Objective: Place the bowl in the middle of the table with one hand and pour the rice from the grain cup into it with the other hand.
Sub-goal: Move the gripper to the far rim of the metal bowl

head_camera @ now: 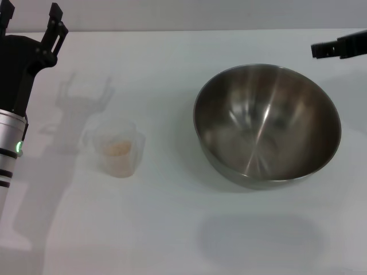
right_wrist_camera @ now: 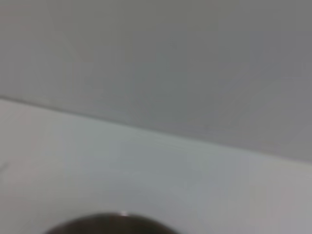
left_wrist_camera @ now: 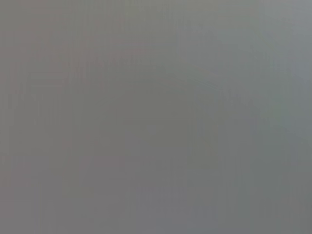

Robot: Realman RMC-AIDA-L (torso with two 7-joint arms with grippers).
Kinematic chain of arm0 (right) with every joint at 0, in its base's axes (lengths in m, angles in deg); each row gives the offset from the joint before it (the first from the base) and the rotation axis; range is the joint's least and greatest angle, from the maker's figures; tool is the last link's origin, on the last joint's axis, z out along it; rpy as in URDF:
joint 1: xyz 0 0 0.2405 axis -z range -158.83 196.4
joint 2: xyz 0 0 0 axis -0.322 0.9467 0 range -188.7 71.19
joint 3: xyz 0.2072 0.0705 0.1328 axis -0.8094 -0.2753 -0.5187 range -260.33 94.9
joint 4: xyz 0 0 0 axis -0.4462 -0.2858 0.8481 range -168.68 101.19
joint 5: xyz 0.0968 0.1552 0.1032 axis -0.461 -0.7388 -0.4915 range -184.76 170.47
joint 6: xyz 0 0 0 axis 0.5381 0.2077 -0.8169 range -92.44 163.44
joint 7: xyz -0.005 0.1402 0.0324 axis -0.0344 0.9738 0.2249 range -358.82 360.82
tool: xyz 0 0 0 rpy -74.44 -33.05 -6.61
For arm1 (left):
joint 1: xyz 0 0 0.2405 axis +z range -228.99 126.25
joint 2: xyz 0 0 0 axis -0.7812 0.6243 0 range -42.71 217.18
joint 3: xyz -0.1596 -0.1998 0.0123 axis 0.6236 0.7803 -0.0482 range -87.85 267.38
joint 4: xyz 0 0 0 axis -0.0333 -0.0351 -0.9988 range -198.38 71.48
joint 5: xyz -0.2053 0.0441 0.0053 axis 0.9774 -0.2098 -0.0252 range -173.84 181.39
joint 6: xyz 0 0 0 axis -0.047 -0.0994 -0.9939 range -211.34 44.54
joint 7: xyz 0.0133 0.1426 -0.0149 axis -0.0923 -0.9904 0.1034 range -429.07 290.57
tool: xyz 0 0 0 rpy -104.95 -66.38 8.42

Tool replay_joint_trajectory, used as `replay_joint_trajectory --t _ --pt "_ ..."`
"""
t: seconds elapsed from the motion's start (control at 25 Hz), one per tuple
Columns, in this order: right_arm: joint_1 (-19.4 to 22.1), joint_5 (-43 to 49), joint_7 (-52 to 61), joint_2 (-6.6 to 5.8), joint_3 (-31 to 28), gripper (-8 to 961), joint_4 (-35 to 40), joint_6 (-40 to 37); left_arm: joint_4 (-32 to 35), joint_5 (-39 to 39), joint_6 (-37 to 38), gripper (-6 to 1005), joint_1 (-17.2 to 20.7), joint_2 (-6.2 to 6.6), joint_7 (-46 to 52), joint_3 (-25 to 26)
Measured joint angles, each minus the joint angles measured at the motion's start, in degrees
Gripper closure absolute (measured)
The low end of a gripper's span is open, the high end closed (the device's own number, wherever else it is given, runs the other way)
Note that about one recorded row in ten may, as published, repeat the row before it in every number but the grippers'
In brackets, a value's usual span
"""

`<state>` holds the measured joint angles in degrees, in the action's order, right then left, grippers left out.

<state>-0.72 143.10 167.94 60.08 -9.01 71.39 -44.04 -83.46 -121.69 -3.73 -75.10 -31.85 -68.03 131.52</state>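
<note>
The steel bowl [head_camera: 266, 123] stands on the white table [head_camera: 172, 229] right of the middle, and it holds nothing. Its rim shows at the edge of the right wrist view [right_wrist_camera: 107, 225]. The frosted grain cup [head_camera: 117, 148] stands upright left of the middle, with a little pale rice [head_camera: 117, 147] in its bottom. My left gripper [head_camera: 31, 20] is open and empty at the far left, raised behind and to the left of the cup. My right gripper [head_camera: 338, 47] shows only as a black part at the far right edge, behind the bowl and apart from it.
The table's far edge meets a grey wall [right_wrist_camera: 195, 63]. Shadows of the left gripper and of the bowl fall on the tabletop. The left wrist view shows only a plain grey surface.
</note>
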Motion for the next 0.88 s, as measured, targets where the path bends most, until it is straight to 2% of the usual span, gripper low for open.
replay_joint_trajectory --t 0.04,0.08,0.2,0.24,0.56,0.88 --pt "-2.9 -0.2 -0.9 -0.15 -3.7 253 -2.5 -4.1 0.0 0.0 0.0 162 0.0 0.0 0.0 0.0" --pt "-2.9 -0.2 -0.9 -0.15 -3.7 253 -2.5 -4.1 0.0 0.0 0.0 162 0.0 0.0 0.0 0.1" --pt "-7.3 -0.2 -2.9 -0.31 -8.3 255 -7.2 -8.8 0.0 0.0 0.1 162 0.0 0.0 0.0 0.1" --pt "-9.7 -0.1 -3.8 -0.64 -10.6 255 -10.7 -10.9 0.0 0.0 0.2 162 0.0 0.0 0.0 0.1" --pt "-14.1 0.4 -4.8 -2.46 -12.5 259 -22.4 -11.4 0.0 0.0 0.6 164 -0.8 0.08 -0.2 0.2" --pt "-15.8 0.5 -6.0 -2.56 -12.6 262 -29.9 -8.2 0.2 0.1 0.7 165 -1.3 0.09 -0.5 0.2"
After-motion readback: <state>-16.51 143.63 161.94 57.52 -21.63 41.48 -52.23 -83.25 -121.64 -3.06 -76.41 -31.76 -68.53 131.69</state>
